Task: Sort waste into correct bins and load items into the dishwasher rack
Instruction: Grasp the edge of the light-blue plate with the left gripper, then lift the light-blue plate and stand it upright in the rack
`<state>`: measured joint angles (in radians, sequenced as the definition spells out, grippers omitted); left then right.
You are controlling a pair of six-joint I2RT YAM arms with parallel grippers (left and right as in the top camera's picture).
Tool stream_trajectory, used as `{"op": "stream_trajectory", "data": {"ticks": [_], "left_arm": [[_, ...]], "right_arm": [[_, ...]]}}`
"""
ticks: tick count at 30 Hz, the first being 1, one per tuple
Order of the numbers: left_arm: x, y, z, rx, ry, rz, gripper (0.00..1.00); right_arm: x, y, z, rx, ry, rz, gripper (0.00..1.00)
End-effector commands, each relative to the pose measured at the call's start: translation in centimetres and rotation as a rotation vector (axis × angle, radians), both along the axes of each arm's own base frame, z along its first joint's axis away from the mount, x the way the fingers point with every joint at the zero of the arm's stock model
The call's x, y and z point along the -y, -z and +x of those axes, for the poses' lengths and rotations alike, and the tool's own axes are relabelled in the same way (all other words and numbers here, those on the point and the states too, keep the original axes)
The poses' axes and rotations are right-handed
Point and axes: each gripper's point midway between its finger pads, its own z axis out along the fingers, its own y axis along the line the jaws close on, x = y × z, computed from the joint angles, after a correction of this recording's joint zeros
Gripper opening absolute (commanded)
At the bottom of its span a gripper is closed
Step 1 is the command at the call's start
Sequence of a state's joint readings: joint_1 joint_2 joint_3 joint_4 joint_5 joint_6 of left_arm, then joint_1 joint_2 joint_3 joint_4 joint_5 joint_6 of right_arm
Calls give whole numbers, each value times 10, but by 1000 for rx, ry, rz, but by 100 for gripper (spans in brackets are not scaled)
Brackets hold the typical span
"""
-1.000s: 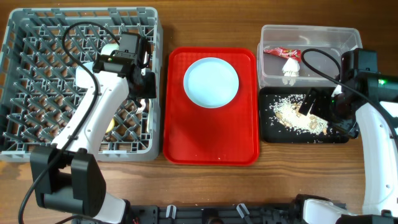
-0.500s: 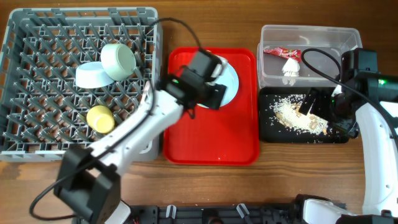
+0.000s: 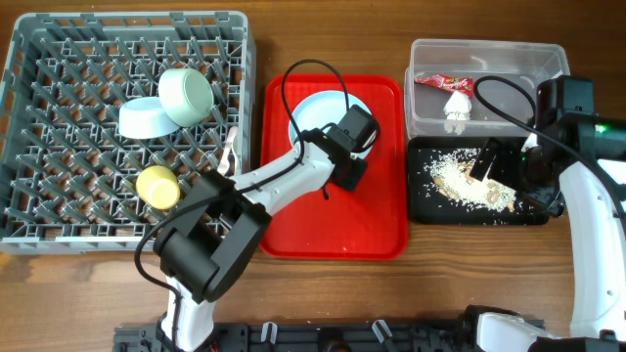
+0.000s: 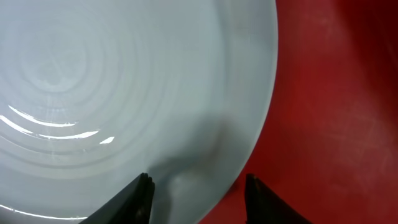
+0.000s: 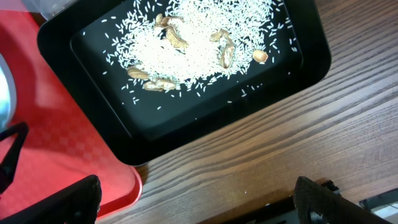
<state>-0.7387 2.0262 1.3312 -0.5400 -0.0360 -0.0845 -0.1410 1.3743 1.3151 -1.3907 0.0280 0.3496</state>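
The pale blue-white plate [image 3: 315,115] lies on the red tray [image 3: 333,220]. My left gripper [image 3: 350,156] is open at the plate's near right rim. In the left wrist view its fingers [image 4: 198,186] straddle the edge of the plate [image 4: 124,81], one over the plate and one over the tray [image 4: 336,93]. My right gripper [image 3: 489,161] hovers open and empty over the black tray [image 3: 425,210], which holds rice crumbs [image 3: 469,181]. The right wrist view shows the gripper [image 5: 199,205], crumbs [image 5: 193,43] and tray [image 5: 112,130]. The clear tub [image 3: 528,59] holds the red packet [image 3: 445,82] and white scrap [image 3: 457,106].
The grey rack [image 3: 59,210] at the left holds two bowls [image 3: 186,95] [image 3: 145,119] and the yellow cup [image 3: 156,186]. My left arm stretches across the rack's right edge and the red tray. Bare wooden table [image 3: 430,284] lies along the front.
My left arm has swung from the rack over to the plate on the red tray, uncovering the bowls and cup in the rack. The right arm has not moved.
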Motion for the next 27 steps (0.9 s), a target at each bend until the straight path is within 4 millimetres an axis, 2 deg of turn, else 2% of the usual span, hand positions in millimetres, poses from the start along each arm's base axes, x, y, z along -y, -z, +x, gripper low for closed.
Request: {"op": "stream_trajectory", "data": {"ticks": [1, 4, 5, 10, 13, 17, 20, 23, 25, 27], "left_arm": [[6, 12, -14, -31, 34, 35, 32], [9, 13, -18, -34, 46, 37, 11], [10, 13, -18, -33, 48, 37, 9], [14, 11, -21, -30, 58, 34, 4], [21, -6, -22, -7, 71, 11, 4], [32, -67, -22, 59, 83, -61, 4], [24, -114, -17, 123, 64, -121, 4], [3, -172, -7, 213, 15, -212, 4], [-18, -214, 2, 264, -25, -315, 4], [-37, -239, 9, 288, -57, -386, 4]], "right_arm": [[4, -1, 0, 5, -3, -19, 100], [4, -1, -1, 2, -10, -20, 100], [4, -1, -1, 2, -10, -19, 100], [4, -1, -1, 1, -10, -19, 100], [4, -1, -1, 0, -25, -21, 100], [4, -1, -1, -1, -26, -21, 100], [4, -1, -1, -1, -26, -21, 100], [4, -1, -1, -1, -25, -21, 100], [4, -1, -2, -1, -26, -21, 100], [4, -1, -2, -1, -26, -21, 100]]}}
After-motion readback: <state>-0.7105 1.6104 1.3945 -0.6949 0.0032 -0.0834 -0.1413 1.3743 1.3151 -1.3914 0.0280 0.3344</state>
